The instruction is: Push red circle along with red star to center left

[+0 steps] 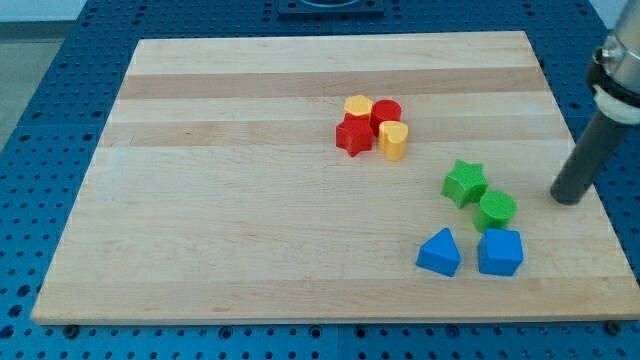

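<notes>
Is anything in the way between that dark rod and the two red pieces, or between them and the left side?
My tip is far right. The yellow heart shields the red circle and red star; the green star sits nearby. The yellow hexagon blocks the red circle's leftward path.

Pale wooden table point(250, 200) with visible grain and a smooth matt finish, carrying plastic-looking blocks, among them a red star point(352, 135) and red circle point(387, 113); dark matt rod at the view's right.

Rod's upper part cut off at the view's right edge, red circle point(387, 114) partly hidden behind yellow heart-like block point(393, 140), its exact shape unclear
</notes>
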Controlling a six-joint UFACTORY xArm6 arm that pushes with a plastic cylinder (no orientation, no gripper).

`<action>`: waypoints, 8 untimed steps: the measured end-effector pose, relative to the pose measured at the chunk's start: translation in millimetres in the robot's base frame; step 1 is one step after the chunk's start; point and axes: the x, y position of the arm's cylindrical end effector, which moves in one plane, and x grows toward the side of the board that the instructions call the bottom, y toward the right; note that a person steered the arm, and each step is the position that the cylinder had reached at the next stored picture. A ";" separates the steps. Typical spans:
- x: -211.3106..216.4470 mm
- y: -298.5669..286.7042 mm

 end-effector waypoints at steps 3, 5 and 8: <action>50.2 -23.4; 49.6 -56.8; 29.5 -80.1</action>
